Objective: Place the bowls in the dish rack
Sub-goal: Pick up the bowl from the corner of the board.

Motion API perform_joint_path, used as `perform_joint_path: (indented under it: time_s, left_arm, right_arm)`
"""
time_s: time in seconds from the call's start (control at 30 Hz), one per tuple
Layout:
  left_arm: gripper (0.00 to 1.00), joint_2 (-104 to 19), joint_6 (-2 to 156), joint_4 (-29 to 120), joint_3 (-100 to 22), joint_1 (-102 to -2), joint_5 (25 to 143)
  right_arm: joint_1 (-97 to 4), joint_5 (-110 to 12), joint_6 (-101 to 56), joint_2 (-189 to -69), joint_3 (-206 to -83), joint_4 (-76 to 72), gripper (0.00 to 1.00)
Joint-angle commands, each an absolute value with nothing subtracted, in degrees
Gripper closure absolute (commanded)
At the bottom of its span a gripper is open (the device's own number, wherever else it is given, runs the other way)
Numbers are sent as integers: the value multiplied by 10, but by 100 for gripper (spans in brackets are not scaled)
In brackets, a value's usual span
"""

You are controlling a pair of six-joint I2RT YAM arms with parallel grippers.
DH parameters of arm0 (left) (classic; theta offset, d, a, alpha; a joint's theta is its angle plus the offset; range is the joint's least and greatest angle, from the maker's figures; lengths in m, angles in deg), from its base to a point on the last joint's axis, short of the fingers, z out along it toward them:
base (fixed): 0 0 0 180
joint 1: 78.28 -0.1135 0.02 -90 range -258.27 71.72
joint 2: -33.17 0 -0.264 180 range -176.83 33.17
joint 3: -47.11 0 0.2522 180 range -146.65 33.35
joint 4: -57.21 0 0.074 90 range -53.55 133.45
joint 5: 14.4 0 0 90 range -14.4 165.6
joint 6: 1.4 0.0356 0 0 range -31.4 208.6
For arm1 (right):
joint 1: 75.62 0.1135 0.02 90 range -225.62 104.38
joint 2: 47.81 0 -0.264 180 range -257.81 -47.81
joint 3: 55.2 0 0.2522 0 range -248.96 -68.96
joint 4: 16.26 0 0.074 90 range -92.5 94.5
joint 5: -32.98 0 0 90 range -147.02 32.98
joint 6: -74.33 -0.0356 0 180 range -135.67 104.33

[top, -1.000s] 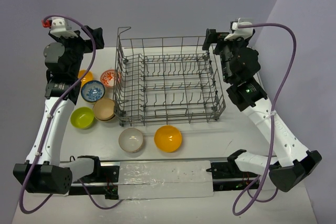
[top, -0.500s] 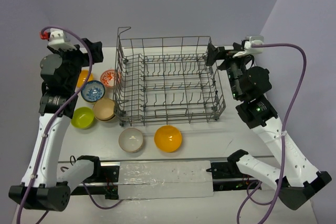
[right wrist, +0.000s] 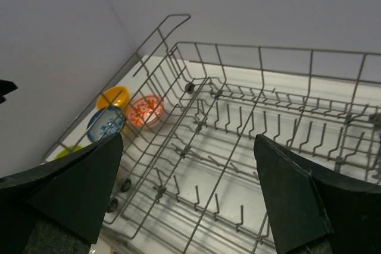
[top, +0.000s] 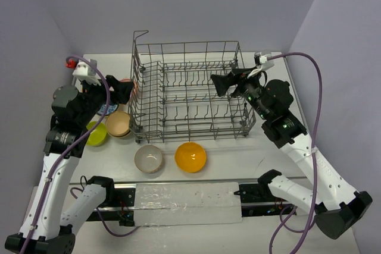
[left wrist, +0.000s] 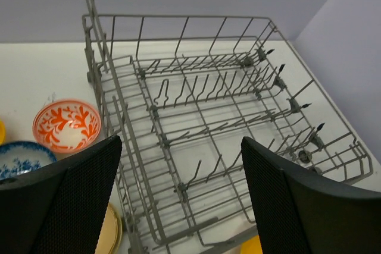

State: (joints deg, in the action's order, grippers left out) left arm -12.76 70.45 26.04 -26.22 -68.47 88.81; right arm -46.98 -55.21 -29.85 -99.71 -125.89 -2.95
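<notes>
the large grey wire dish rack (top: 191, 130) is standing empty. the small round bowls (left wrist: 66, 125) are sitting outside it: an orange-yellow bowl (top: 190, 156) and a white striped bowl (top: 148, 159) just in front, the tan bowl (top: 118, 124) and others along its left side. the left gripper (left wrist: 181, 144) and right gripper (right wrist: 187, 141) are gaping wide, holding nothing. the bowls are likely rigid, light, slippery and breakable; gripping across one rim wall is looking safest.

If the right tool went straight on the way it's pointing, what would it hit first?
Probably the dish rack: the open right tool aims sideways, leftward across it, so its left side likely comes first. Depth is hard to judge.
</notes>
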Motion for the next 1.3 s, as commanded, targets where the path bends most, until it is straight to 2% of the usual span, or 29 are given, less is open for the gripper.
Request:
perform_joint_path:
  time_s: [0.0,0.33,0.47,0.63,0.73,0.77,0.83,0.87,0.97,1.07,1.17,1.23,1.27]
  left_arm:
    - [14,-100,717,217,-248,-676,843]
    - [20,-115,704,207,-181,-646,823]
    - [21,-134,705,215,-166,-626,800]
    - [24,-148,710,216,-160,-603,773]
    - [28,-159,716,210,-164,-599,760]
    - [30,-165,721,207,-167,-598,760]
    - [33,-169,724,200,-170,-596,760]
    - [33,-170,726,198,-170,-594,759]
    - [34,-169,730,195,-169,-590,730]
    - [38,-168,734,195,-171,-587,722]
    - [44,-170,737,190,-178,-583,715]
    - [52,-174,739,188,-185,-581,712]
    - [52,-175,742,187,-188,-581,712]
  right_arm:
    - [-466,-496,-346,-971,-1237,-35,2]
    - [-464,-462,-336,-918,-1195,13,10]
    - [-457,-454,-325,-906,-1188,29,17]
    - [-439,-460,-313,-910,-1187,36,20]
    - [-419,-461,-300,-922,-1199,57,29]
    - [-411,-466,-295,-925,-1201,68,37]
    - [-386,-470,-281,-928,-1206,82,46]
    - [-380,-466,-277,-931,-1210,98,55]
    - [-358,-453,-270,-928,-1218,122,64]
    - [-335,-445,-263,-927,-1221,136,70]
    - [-316,-439,-259,-930,-1227,151,71]
    - [-305,-441,-252,-938,-1230,160,71]
    - [-297,-447,-248,-940,-1230,170,71]
